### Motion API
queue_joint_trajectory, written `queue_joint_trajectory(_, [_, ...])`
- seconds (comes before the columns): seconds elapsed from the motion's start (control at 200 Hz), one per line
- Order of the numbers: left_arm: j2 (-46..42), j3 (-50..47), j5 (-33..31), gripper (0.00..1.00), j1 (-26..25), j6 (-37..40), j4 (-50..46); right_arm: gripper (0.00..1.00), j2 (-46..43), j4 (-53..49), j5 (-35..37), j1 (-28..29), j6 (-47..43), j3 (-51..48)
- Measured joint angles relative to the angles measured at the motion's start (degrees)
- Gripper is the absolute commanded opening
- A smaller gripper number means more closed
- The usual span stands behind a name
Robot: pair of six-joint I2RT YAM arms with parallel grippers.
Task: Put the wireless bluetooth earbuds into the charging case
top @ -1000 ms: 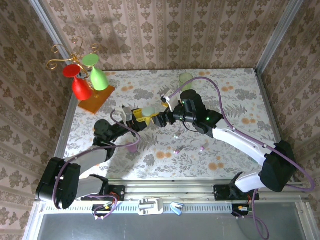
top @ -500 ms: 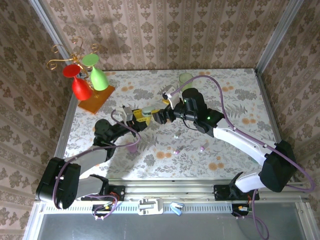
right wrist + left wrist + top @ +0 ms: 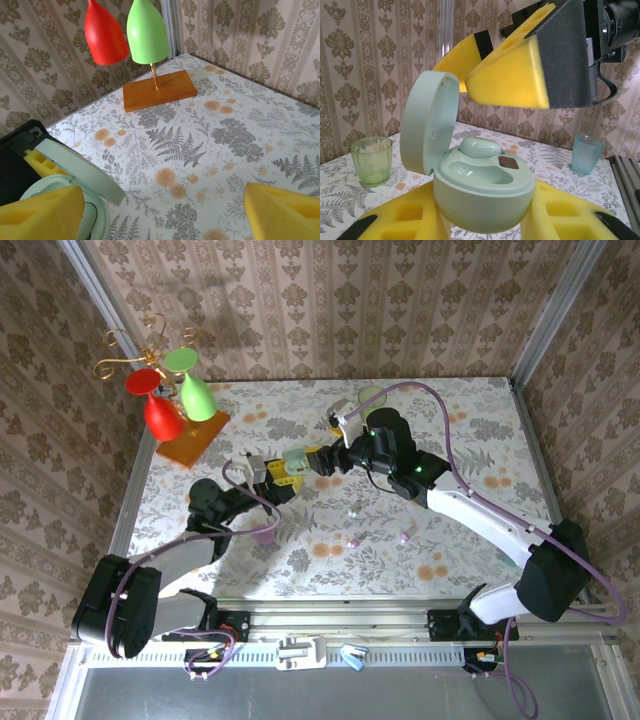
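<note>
Two earbuds (image 3: pixel 352 542) loose on table (image 3: pixel 480 440), near-edge side of mint case (image 3: pixel 485 185), well apart. Left gripper (image 3: pixel 485 215) clamps case, lid up. Right gripper (image 3: pixel 162 210) jaws wide, empty, just beside case. Likely fetch step: you send Right gripper down over nearer bud, pinch gently.

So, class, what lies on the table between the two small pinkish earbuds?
Nothing. The top view shows only bare floral table between the left-hand earbud and the right-hand earbud.
</note>
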Motion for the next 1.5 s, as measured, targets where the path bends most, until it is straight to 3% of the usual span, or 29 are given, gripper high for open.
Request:
queue_joint_trajectory(0.26, [0.0,0.0,-0.5,0.21,0.1,0.4,0.0,0.84,-11.5,2.4,0.8,0.1,6.0,-9.2])
queue_joint_trajectory(0.37, [0.0,0.0,-0.9,0.21,0.1,0.5,0.0,0.82,-16.5,1.4,8.0,0.2,11.4,-13.4])
queue_joint_trajectory(0.505, [0.0,0.0,-0.9,0.21,0.2,0.9,0.0,0.84,-16.4,-6.0,18.3,0.2,17.6,-13.9])
queue_joint_trajectory(0.765, [-0.4,0.0,-1.5,0.21,0.2,1.2,0.0,0.83,-2.1,-21.9,29.0,1.4,27.2,-11.0])
queue_joint_trajectory(1.04, [-3.2,-0.5,-2.2,0.21,0.9,1.7,-0.3,0.59,16.9,-30.8,31.2,4.5,30.0,-0.5])
queue_joint_trajectory(1.5, [-9.1,-0.6,-3.7,0.21,1.3,4.9,-6.6,0.38,27.3,-37.5,31.6,6.3,30.0,7.0])
